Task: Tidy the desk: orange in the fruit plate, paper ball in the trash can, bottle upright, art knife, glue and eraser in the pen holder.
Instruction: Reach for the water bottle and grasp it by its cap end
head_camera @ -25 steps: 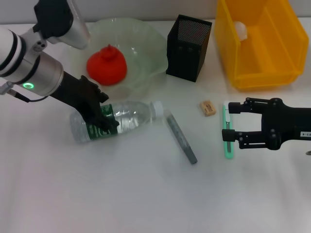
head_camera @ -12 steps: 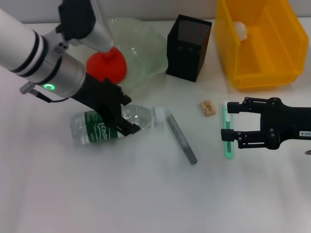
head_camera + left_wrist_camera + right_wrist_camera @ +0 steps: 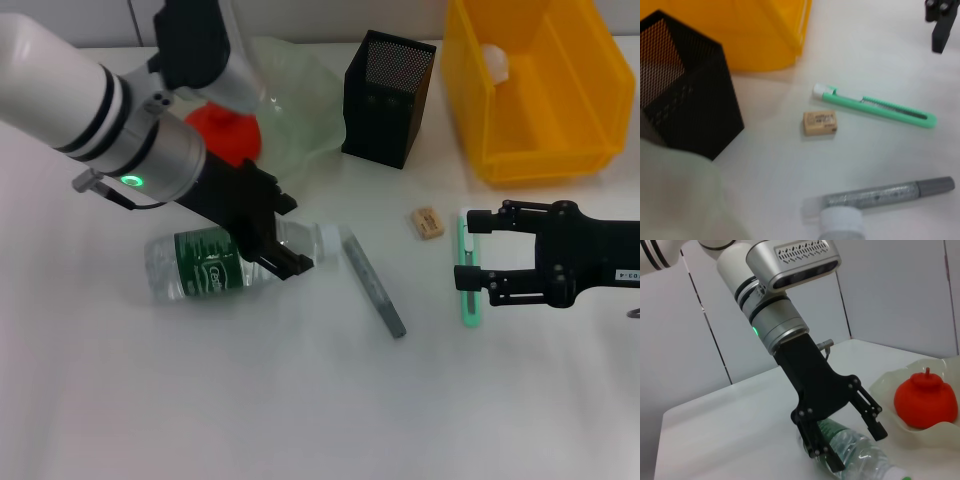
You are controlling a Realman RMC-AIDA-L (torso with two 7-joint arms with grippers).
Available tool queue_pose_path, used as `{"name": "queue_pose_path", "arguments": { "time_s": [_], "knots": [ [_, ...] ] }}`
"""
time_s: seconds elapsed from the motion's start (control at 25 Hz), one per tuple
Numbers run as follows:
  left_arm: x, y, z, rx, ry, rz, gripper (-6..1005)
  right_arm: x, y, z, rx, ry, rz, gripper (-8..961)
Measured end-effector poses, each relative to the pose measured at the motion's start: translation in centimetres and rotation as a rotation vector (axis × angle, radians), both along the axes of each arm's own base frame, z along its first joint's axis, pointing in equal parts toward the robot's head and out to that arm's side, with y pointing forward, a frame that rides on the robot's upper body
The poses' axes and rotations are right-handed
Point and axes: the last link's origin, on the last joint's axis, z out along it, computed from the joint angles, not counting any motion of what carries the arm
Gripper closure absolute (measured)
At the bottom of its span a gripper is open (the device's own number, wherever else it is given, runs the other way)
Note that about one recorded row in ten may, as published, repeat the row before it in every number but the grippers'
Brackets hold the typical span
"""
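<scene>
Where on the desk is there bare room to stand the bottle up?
The near strip of desk, in front of the bottle and grey glue stick, is bare. It is crowded between the pen holder, eraser, green art knife and right claw. The left claw straddles the bottle.

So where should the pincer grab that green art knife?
Grip the green art knife mid-length, from straight above, jaws across its narrow width. It lies flat on the desk, clear of the eraser, beside the right pincer.
</scene>
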Motion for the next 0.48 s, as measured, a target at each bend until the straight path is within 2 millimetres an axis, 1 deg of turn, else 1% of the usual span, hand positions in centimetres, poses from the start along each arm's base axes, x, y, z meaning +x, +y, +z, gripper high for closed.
{"name": "queue_pose_path", "arguments": {
  "time_s": [0.12, 0.16, 0.24, 0.36, 0.4, 0.44, 0.48],
  "knots": [
    [0.1, 0.0, -0.1, -0.003, -0.002, -0.005, 191, 0.0, 0.0, 0.0, 0.000, 0.000, 0.000, 148],
    [0.6, -0.2, -0.8, -0.007, -0.006, -0.027, 192, 0.0, 0.0, 0.0, -0.001, 0.000, 0.000, 148],
    [0.8, -0.3, -1.4, -0.009, -0.008, -0.042, 192, 0.0, 0.0, 0.0, -0.001, 0.000, 0.001, 148],
    [0.8, -0.3, -1.4, -0.009, -0.008, -0.042, 193, 0.0, 0.0, 0.0, -0.002, 0.001, 0.001, 148],
    [0.6, -0.2, -2.3, -0.002, 0.003, -0.053, 193, 0.0, 0.0, 0.0, -0.002, 0.001, 0.001, 148],
    [0.6, -0.2, -2.3, -0.002, 0.003, -0.053, 193, 0.0, 0.0, 0.0, -0.002, 0.001, 0.001, 148],
    [0.4, 0.0, -2.7, 0.016, 0.010, -0.058, 193, 0.0, -0.1, 0.0, -0.002, 0.002, 0.001, 148]
  ]
}}
